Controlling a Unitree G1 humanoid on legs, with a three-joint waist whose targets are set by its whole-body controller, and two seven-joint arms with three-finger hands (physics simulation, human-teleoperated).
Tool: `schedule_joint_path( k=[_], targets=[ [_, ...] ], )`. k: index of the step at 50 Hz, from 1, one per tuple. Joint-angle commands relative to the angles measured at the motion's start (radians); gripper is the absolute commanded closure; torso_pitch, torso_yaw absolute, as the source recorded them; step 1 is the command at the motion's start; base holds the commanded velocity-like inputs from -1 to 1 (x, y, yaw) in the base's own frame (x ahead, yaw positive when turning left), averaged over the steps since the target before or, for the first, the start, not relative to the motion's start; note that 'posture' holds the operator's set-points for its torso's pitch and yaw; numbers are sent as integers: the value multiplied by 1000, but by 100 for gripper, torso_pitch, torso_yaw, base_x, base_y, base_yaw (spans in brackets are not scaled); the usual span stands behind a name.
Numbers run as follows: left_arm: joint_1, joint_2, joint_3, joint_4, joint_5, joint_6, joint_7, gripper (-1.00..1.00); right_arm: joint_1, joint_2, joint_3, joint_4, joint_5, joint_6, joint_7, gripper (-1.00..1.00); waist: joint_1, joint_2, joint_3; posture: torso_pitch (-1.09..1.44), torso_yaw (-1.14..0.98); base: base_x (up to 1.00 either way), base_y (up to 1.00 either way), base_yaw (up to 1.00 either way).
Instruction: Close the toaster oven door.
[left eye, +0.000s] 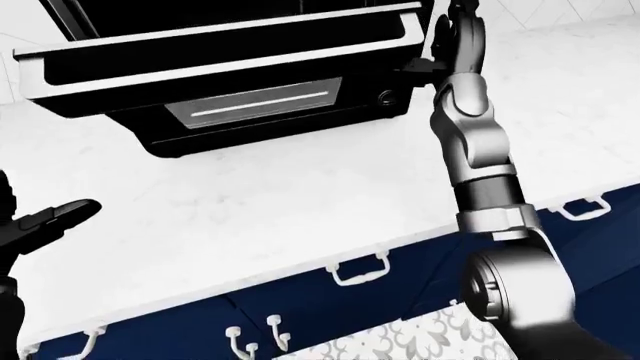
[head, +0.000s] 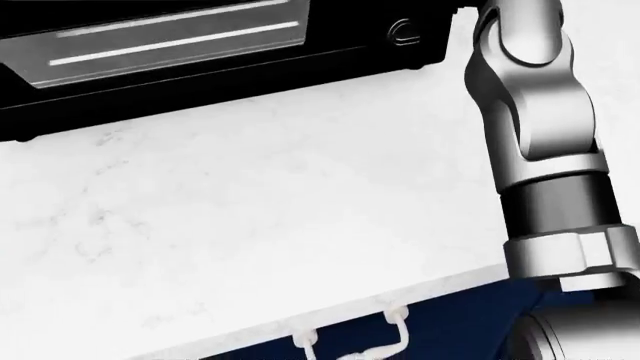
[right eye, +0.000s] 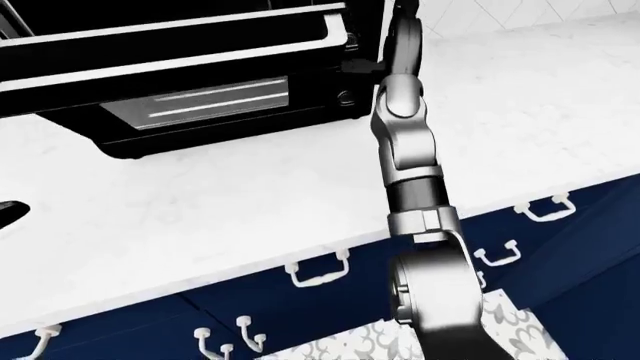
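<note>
The toaster oven door (left eye: 220, 56) is raised well off the counter, hanging out over the oven's lower face in the left-eye view, its long pale-edged rim running from the far left toward the right and its right end next to the right hand (left eye: 440, 45). Judged from that, the swing upward is well under way but not finished: the door stands clear of the toaster oven (left eye: 270, 112) body and does not yet lie flush against the opening, so the last stretch of pushing and seating it is what is left. Below the door the oven's glass panel with its bright heating bars and the round knob (head: 405, 31) at the lower right corner are visible. The right hand sits at the door's right end, near its corner; its fingers are dark and crowded against the dark door, so I cannot tell whether they are spread, together or clamped on the edge. The right arm (head: 535, 127) rises steeply from the near right. The left hand (left eye: 40, 225) waits near the left edge, low over the white marble counter (head: 260, 225), fingers apart and holding nothing. Navy drawers (right eye: 320, 274) with pale handles run along the near side.
</note>
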Motion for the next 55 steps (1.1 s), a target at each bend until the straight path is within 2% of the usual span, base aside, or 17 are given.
schedule_joint_path(
  k=[1,13,22,25,34,46,55],
  targets=[
    [-17,27,23,-46,-8,-17,-2,-100,-51,-13,-14,-43,1,-52,-14,-100,-2,8,-29,0,0,0,0,0],
    [-4,25,57,-189,-56,81,0,-100,-90,-16,-12,4,-11,-65,-14,-100,-1,10,-27,0,0,0,0,0],
    [6,-7,56,-267,-69,127,-1,-100,-103,-19,-13,29,-13,-74,-11,-100,0,10,-27,0,0,0,0,0],
    [23,-49,18,-287,-50,115,-8,-100,-106,-19,-12,31,-14,-74,-11,-100,1,7,-26,0,0,0,0,0],
    [45,-116,-36,-341,-21,124,-30,-100,-129,-24,-14,62,-15,-87,-8,-100,1,3,-29,0,0,0,0,0],
    [60,-173,-64,-425,-20,170,-41,-100,-150,-28,-14,78,-16,-87,-6,-100,3,-3,-32,0,0,0,0,0],
    [97,-240,-123,-519,-11,199,-54,-100,-150,-33,-16,76,-16,-88,-6,-100,5,-6,-33,0,0,0,0,0]
  ],
)
